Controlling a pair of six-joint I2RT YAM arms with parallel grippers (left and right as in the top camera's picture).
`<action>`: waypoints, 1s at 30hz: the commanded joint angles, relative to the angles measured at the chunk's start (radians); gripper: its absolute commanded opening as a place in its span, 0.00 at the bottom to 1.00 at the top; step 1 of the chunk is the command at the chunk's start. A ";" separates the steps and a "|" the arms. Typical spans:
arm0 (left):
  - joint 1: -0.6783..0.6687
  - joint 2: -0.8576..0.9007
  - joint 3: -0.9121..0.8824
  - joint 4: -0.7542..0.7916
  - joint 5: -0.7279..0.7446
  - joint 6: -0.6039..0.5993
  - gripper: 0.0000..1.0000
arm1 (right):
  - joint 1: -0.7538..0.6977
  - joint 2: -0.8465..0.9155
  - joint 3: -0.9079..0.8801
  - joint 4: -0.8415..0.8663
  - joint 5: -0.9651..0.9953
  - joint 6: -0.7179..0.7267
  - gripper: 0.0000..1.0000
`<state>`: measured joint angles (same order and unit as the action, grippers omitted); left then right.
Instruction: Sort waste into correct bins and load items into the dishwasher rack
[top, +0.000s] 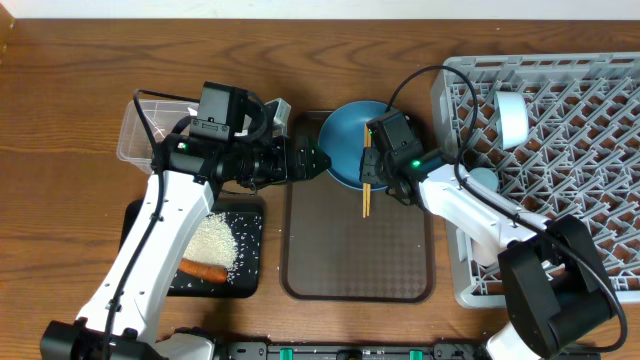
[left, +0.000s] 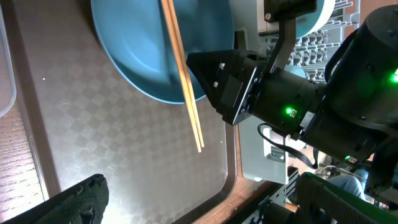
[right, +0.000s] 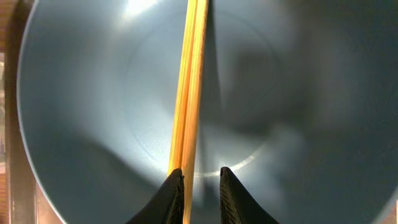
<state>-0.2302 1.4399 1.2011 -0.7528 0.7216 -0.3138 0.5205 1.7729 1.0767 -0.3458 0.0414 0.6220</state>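
Your right fingers (right: 227, 180): near-closed beside pair of wooden chopsticks (right: 189, 81) over large dark blue round plate (right: 81, 93). Gap shows one side, so no grip yet. Sticks may slip or scissor. Left fingers (top: 310, 163) wide, empty, close by: collision risk.

Robot lab bench, dressed up as a dish-clearing station

We're looking down on a wood-grain table (top: 60, 120), and the giveaway is the hardware: a white-and-black left arm (top: 150, 250) and a matching right arm (top: 470, 215) reach in from the near edge, with black cables looping and green lights glowing. The props are all scullery. A large grey plastic lattice dishwasher rack (top: 590, 130) fills the right edge, and a brown rectangular serving tray (top: 350, 260) sits mid-table. A dark blue round plate (top: 345, 135) with a pair of wooden chopsticks (top: 366, 190) lies at the tray's far end. Far left there's a clear rectangular plastic tub (top: 140, 130). At the near-left edge, a shallow black rectangular tray (top: 250, 235) holds loose white rice (top: 213, 240) and an orange carrot (top: 203, 269).
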 joint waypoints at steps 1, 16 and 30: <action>0.003 -0.010 0.006 -0.001 -0.009 0.010 0.98 | 0.018 0.013 -0.008 0.009 0.018 0.014 0.20; 0.003 -0.010 0.006 -0.001 -0.009 0.010 0.98 | 0.018 0.013 -0.011 0.006 0.010 0.014 0.18; 0.003 -0.010 0.006 -0.002 -0.009 0.010 0.98 | 0.018 0.013 -0.040 0.025 0.010 0.040 0.17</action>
<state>-0.2302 1.4399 1.2011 -0.7528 0.7216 -0.3138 0.5232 1.7737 1.0550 -0.3199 0.0414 0.6373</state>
